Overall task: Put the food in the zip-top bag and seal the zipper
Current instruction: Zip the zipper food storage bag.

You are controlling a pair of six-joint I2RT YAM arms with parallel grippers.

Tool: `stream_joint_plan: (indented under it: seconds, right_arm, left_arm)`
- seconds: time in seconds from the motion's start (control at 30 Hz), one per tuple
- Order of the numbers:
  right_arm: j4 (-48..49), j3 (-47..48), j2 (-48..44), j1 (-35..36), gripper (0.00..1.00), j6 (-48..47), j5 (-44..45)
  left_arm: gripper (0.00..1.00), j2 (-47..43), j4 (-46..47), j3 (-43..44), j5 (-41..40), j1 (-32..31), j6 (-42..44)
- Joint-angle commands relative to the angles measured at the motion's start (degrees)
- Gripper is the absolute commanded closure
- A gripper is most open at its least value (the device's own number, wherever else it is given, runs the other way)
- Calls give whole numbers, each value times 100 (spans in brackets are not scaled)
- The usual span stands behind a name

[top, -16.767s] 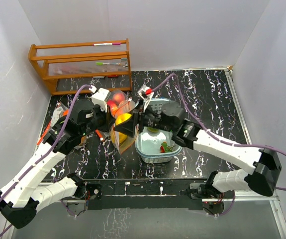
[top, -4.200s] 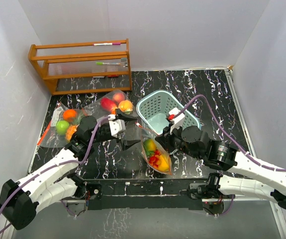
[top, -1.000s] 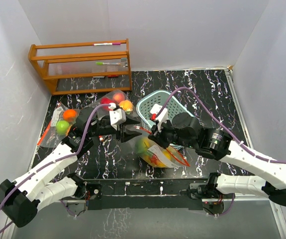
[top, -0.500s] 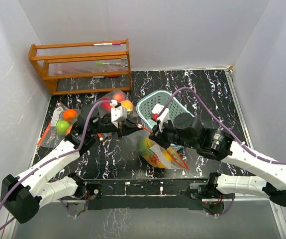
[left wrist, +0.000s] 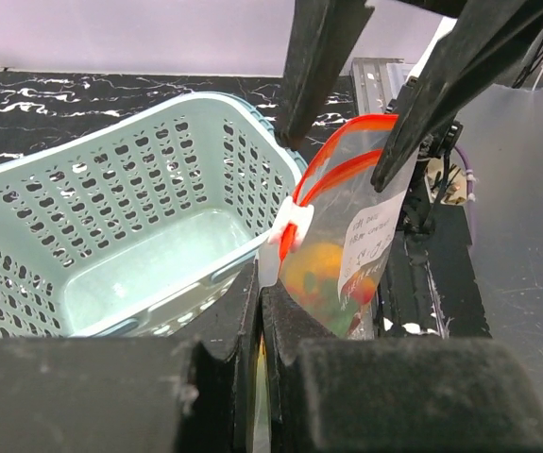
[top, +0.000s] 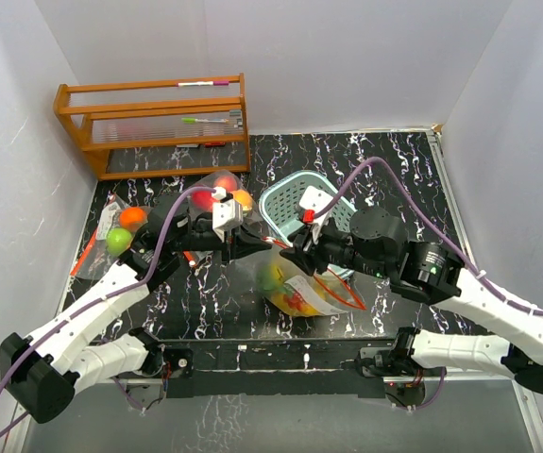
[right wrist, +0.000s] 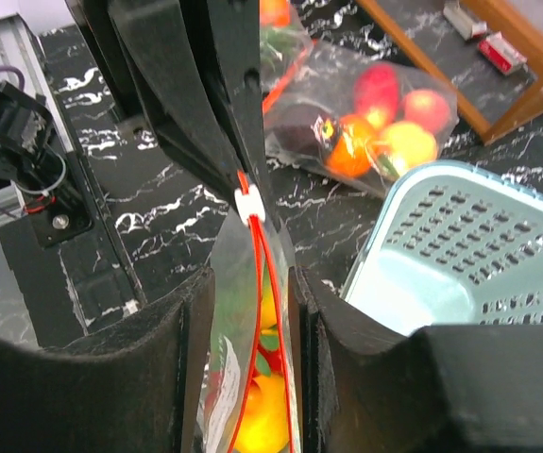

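The clear zip-top bag [top: 301, 288] with a red zipper hangs between both grippers in front of the basket. The food [right wrist: 263, 425] shows inside it as yellow, orange, red and green toy fruit. My left gripper [left wrist: 260, 288] is shut on the bag's top edge just below the white slider [left wrist: 290, 226], and appears from above left of the bag [top: 252, 243]. My right gripper [right wrist: 250, 283] straddles the zipper line, jaws apart, with a thin gap on each side of the plastic. From above it sits over the bag's top [top: 296, 257].
A teal basket [top: 285, 200], with nothing in it, stands right behind the bag. Two other clear bags of toy fruit lie at the left [top: 118, 233] and behind the left arm [top: 222, 186]. A wooden rack [top: 153, 123] stands at the back left wall.
My left gripper shut on the bag's top edge by the slider. My right gripper let go of the zipper, its jaws now apart around it, and its arm shifted right.
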Motion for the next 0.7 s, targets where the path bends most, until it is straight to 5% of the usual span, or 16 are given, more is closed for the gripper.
stream_joint_plan:
  seconds: [0.0, 0.37, 0.67]
  right_arm:
    - [553, 406, 228, -13, 58, -429, -244]
    - [675, 647, 795, -16, 53, -734, -503]
    - [792, 619, 706, -14, 78, -749, -534]
  left_arm:
    - [100, -166, -190, 342, 51, 19, 127]
    - [100, -142, -254, 379, 130, 19, 114]
    - [100, -121, -212, 339, 140, 19, 99]
